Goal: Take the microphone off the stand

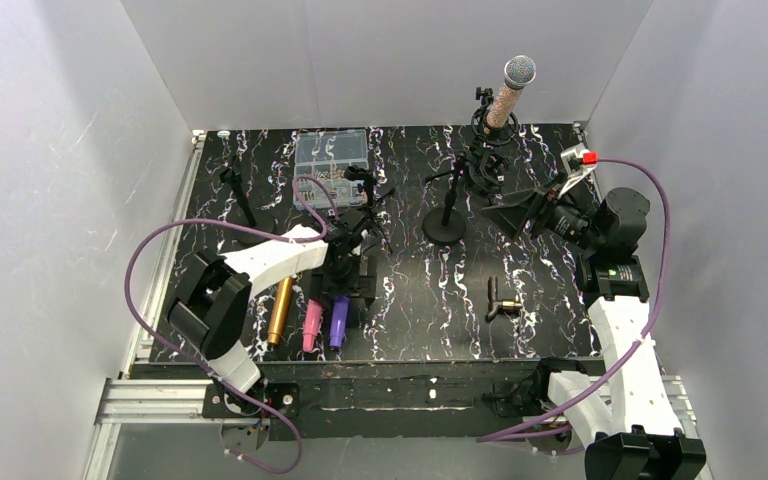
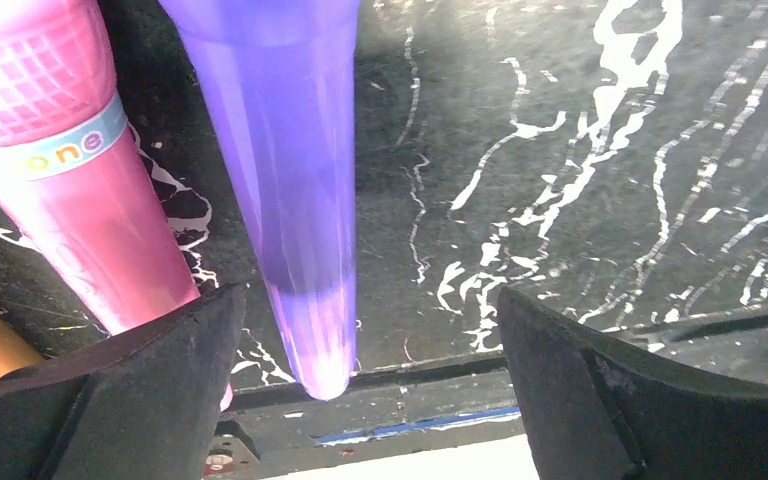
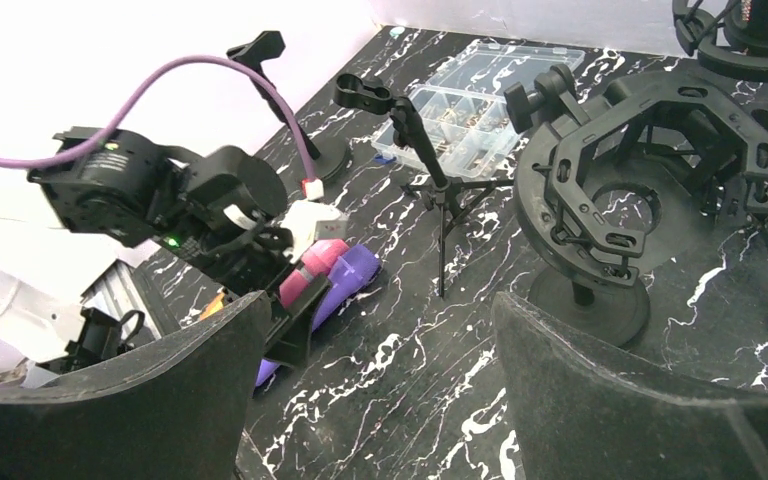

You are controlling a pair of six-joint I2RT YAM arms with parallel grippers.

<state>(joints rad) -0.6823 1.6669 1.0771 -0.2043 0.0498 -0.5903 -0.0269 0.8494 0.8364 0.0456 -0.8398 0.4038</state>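
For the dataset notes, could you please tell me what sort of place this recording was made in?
Most likely a robotics lab test cell: white panel walls enclose a black marbled table, two robot arms are mounted at its near edge, and microphone stands are laid out.

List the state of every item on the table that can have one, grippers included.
Left gripper: open.
Right gripper: open.
Silver-headed rose-gold microphone: upright, mounted in its stand.
Purple plastic microphone: lying flat between the left gripper's fingers, unheld.
Pink plastic microphone: lying flat.
Gold microphone: lying flat.
Clear plastic organiser box: lid open.
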